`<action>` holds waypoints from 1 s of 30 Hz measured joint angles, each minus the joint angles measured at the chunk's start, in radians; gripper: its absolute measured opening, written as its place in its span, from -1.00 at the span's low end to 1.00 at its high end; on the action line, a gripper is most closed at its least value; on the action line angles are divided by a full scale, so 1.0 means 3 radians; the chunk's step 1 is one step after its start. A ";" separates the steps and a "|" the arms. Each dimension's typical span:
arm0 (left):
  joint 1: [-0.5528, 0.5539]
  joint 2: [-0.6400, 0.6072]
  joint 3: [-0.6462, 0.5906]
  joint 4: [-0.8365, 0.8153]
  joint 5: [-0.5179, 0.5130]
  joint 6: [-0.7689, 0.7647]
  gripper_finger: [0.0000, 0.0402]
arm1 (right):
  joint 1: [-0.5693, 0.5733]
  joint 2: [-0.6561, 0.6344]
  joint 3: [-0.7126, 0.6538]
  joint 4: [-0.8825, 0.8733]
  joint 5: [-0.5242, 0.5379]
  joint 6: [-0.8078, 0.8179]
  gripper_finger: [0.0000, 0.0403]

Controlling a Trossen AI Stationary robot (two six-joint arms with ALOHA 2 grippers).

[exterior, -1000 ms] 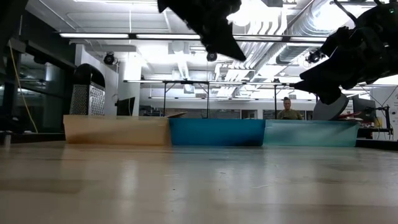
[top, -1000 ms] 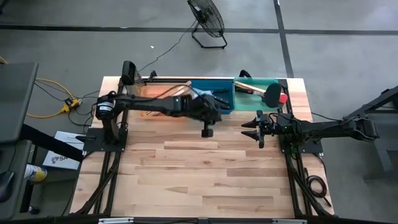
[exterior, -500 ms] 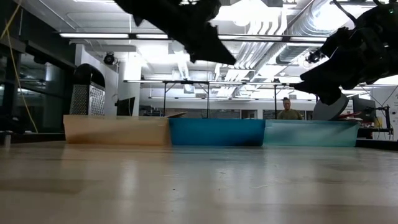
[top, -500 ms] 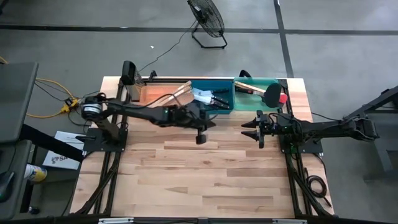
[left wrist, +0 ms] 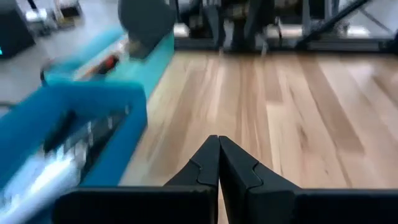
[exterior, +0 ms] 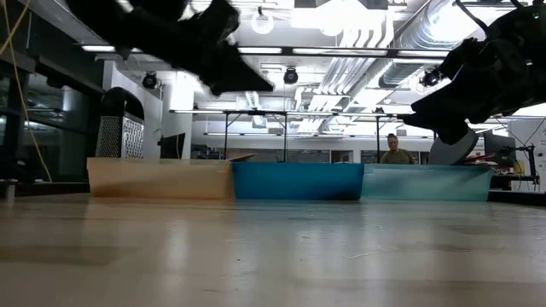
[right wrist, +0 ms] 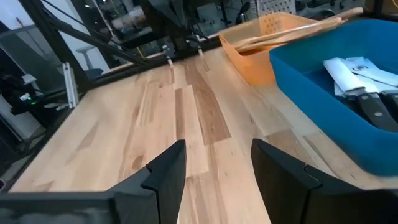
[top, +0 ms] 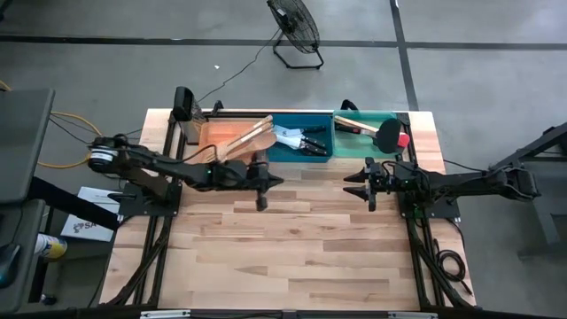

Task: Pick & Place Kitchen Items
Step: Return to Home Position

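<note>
Blue bin (exterior: 297,181) at 12 o'clock holds the knives (top: 299,140) (wooden spoons (top: 248,137) in the orange bin (exterior: 158,179) at 11). Left gripper (left wrist: 217,149) pinched shut, right gripper (right wrist: 219,147) partly open, both empty.

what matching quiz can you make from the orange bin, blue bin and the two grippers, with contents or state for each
Column 1
1. orange bin
2. blue bin
3. left gripper
4. right gripper

Column 2
a. open
b. holds black-handled knives
c. shut on nothing
d. holds pale wooden utensils

Pairs: 1-d, 2-b, 3-c, 4-a
</note>
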 joint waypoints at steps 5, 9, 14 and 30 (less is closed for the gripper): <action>-0.0001 -0.0087 -0.0481 0.0383 -0.0018 -0.0161 -1.00 | 0.0000 0.0037 0.0000 0.0012 -0.0007 -0.0001 -0.14; 0.0000 -0.0112 -0.0899 0.1013 -0.0045 -0.0163 -1.00 | 0.0000 0.0048 -0.0001 0.0001 -0.0006 -0.0001 -0.14; 0.0000 -0.0106 -0.1413 0.1656 -0.0119 -0.0275 -1.00 | 0.0000 0.0049 -0.0001 0.0001 -0.0008 -0.0001 -0.14; -0.0001 -0.0733 -0.2273 0.1959 0.0032 -0.0255 -1.00 | 0.0000 0.0049 -0.0001 0.0002 -0.0006 -0.0001 -0.14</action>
